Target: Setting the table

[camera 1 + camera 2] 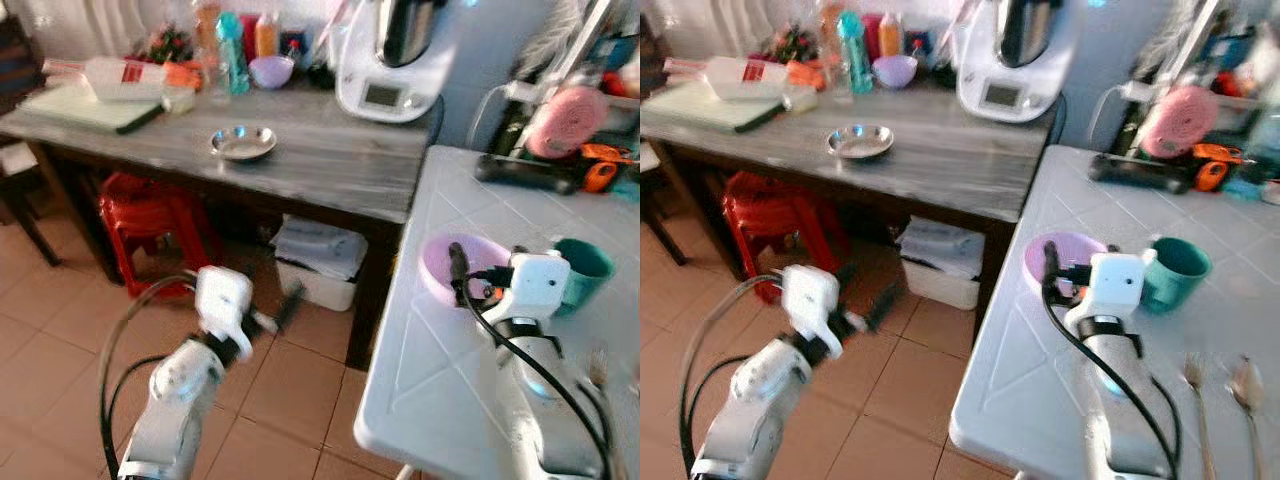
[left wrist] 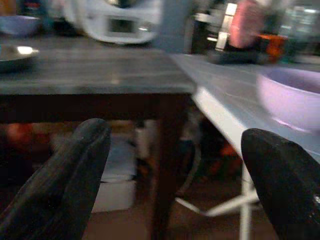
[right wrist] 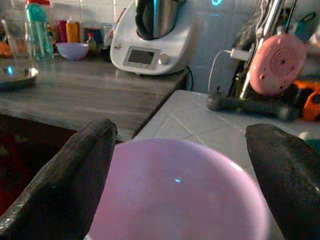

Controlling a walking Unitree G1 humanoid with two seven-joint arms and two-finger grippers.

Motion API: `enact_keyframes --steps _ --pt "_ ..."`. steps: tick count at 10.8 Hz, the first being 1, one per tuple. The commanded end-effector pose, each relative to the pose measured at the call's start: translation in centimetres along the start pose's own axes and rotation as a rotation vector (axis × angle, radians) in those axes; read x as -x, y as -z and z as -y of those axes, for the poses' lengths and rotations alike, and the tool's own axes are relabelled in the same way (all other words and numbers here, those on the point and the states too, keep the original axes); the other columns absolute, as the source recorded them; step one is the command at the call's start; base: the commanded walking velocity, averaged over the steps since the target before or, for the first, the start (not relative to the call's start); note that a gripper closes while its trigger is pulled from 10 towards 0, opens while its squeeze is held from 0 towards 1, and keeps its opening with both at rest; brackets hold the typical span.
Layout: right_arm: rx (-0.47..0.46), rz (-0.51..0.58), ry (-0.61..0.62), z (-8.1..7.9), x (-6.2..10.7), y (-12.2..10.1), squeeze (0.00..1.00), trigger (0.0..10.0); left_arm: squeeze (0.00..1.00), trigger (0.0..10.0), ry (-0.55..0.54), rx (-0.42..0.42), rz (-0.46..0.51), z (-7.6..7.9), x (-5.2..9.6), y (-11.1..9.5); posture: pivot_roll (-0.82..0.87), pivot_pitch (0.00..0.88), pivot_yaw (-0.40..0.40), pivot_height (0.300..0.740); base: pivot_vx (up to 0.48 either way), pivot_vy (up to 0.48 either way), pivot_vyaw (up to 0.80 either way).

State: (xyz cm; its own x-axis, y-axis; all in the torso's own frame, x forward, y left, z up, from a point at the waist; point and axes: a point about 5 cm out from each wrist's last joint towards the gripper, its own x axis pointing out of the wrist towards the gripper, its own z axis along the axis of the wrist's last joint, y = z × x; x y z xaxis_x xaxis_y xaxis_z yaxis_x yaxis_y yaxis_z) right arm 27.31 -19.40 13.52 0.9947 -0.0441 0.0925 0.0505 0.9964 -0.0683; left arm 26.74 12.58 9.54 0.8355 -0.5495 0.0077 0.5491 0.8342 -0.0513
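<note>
Bowl (image 3: 177, 200) | lilac, white table (image 1: 1040, 360) | between spread right fingers (image 3: 70, 185)

We note terracotta tile floor (image 1: 300, 390); grey wood-grain tabletop (image 1: 330, 160) on dark legs along white tiled wall (image 3: 220, 30); white tiled tabletop (image 1: 450, 330) beside it; red plastic stool (image 1: 145, 215) and white box (image 1: 320, 262) beneath.

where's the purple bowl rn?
On the white table, robot's right side: purple bowl beside the teal cup, with the open right gripper straddling it.
</note>
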Motion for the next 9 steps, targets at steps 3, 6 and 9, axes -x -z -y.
enact_keyframes --steps 3,6,9 --pt "0.193 -0.038 -0.116 0.8 -0.7 -0.9 0.00 10.0 0.00 10.0 0.111 -0.037 -0.017 0.6 0.2 -0.2 -0.02 0.000 -0.015 0.740 0.000 0.000 0.00" --pt "0.370 -0.106 -0.319 0.9 -1.3 -1.5 0.00 10.0 0.00 10.0 0.171 -0.039 -0.024 1.2 0.1 0.2 -0.03 0.000 -0.021 0.740 0.000 0.000 0.00" --pt "0.365 -0.182 -0.512 -0.8 -0.2 -0.2 0.00 10.0 0.00 10.0 0.205 -0.023 -0.032 1.8 0.1 0.4 -0.04 0.000 -0.015 0.740 0.000 0.000 0.00"
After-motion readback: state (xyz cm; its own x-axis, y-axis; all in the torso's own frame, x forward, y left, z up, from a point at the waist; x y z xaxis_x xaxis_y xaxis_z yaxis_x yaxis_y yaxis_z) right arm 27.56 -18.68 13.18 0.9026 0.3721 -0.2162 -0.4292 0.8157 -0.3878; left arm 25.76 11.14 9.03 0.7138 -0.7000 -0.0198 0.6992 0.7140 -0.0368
